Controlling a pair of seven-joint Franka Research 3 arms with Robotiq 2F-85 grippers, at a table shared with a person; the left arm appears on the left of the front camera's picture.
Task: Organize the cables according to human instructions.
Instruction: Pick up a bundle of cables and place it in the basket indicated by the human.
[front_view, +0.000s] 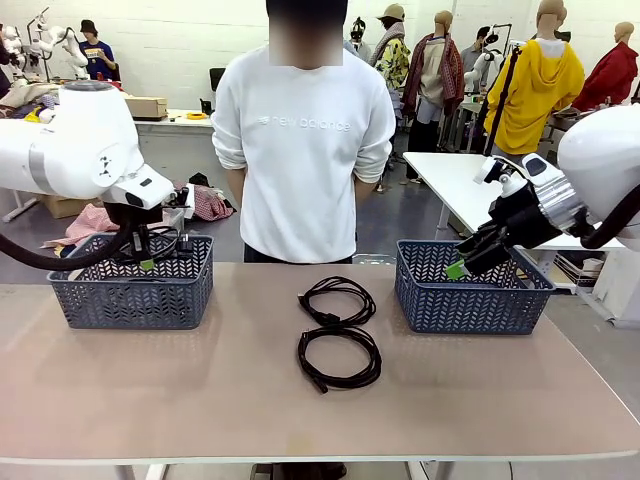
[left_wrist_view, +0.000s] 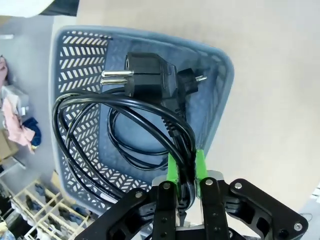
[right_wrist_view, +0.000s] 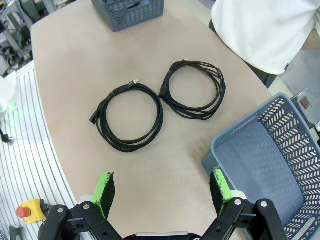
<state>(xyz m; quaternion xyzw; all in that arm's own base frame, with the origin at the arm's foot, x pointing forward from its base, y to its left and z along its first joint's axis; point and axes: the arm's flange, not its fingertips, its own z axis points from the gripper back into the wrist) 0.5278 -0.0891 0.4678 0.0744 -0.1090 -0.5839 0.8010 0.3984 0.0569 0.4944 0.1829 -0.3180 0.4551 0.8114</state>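
Observation:
My left gripper (left_wrist_view: 186, 167) is shut on a coiled black cable (left_wrist_view: 90, 145) with a chunky plug (left_wrist_view: 145, 80), which hangs over the left blue basket (left_wrist_view: 220, 100). From the front, that gripper (front_view: 148, 263) sits just above the same basket (front_view: 130, 295). A smaller loop shows lower inside it; I cannot tell if that is a separate cable. Two more coiled cables lie mid-table, one farther (front_view: 338, 300) and one nearer (front_view: 340, 358), also seen from the right wrist (right_wrist_view: 195, 90) (right_wrist_view: 131, 117). My right gripper (right_wrist_view: 162, 187) is open over the table beside the right basket (right_wrist_view: 265, 160).
A person in a white sweatshirt (front_view: 305, 150) stands at the far edge of the table, arms behind the back. The right basket (front_view: 470, 290) has a bare floor. Open tabletop lies in front of the coils and between the baskets.

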